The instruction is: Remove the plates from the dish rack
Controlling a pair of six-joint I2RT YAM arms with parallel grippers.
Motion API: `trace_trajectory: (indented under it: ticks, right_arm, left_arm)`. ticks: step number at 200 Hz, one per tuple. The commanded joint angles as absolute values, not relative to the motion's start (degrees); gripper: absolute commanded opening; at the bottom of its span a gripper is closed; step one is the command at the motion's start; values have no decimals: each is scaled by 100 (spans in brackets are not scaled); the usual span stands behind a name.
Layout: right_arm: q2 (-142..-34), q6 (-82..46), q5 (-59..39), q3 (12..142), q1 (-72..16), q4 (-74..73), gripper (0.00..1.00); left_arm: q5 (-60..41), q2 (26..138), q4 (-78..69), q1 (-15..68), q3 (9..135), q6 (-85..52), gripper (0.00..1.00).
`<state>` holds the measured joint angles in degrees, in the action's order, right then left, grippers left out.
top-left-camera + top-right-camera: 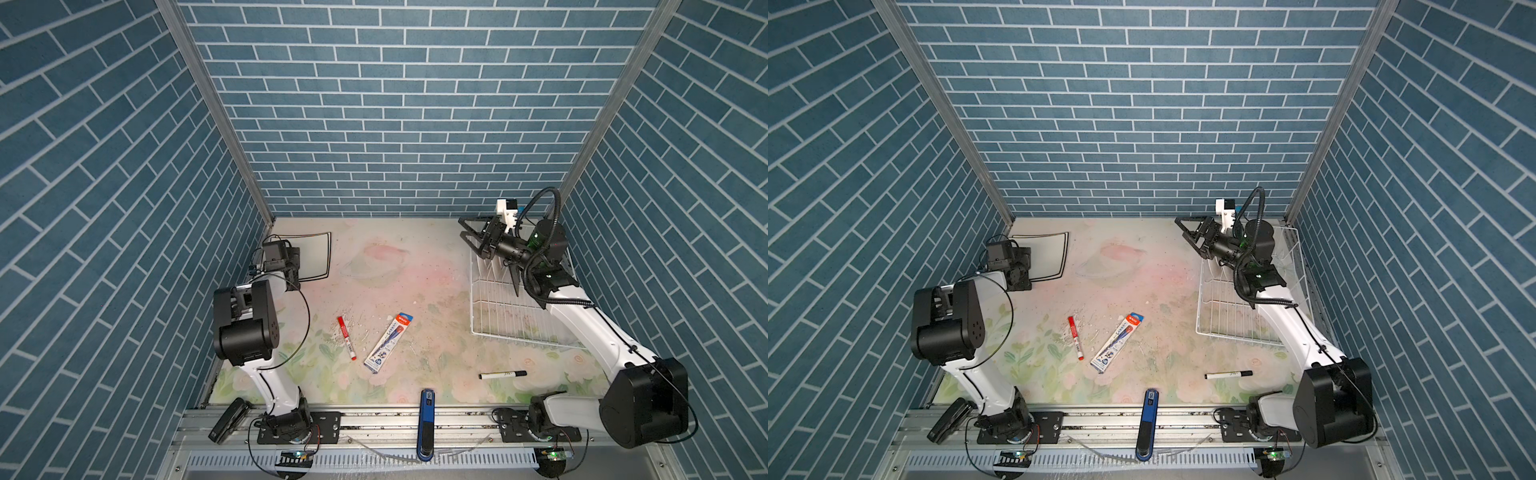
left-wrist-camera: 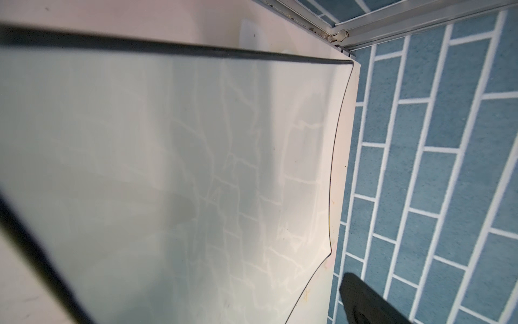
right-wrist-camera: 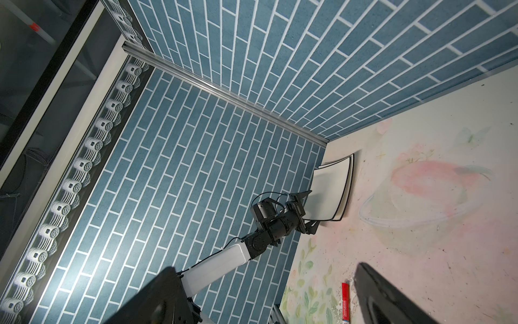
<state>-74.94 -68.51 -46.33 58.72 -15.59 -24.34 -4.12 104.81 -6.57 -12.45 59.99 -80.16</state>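
In both top views we had the dish rack [image 1: 494, 309] on the counter's [image 1: 415, 266] right side, the right gripper [image 1: 470, 236] wide open and empty over its far-left corner, and two plates stacked flat in the counter's far-left corner. Left wrist view showed just the top plate, close up. Right wrist view had the left gripper [image 3: 308, 210] open astride the plate's edge, gripping nothing; we reckoned it should lift straight clear so no finger drags the rim.

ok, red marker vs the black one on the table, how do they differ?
Cap: the red marker has a red cap, the black marker a black one. Pose: the red one runs roughly front to back, the black one lies sideways. Place: red sits mid-table beside the pen pack; black lies front right. Both have white barrels and lie flat.
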Motion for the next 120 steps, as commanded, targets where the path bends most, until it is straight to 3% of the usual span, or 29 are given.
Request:
trace_trajectory:
  ticks: [1,120]
  right_arm:
    - [-7322,-6602,-4590,6059,-1538,-2423,99]
    - [-7154,-6585,-4597,6064,-1538,-2298,99]
  left_arm:
    - [-297,10279,-159,-1213,6126,-7895,100]
    - [-97,10253,801,-1218,6550,-7625,100]
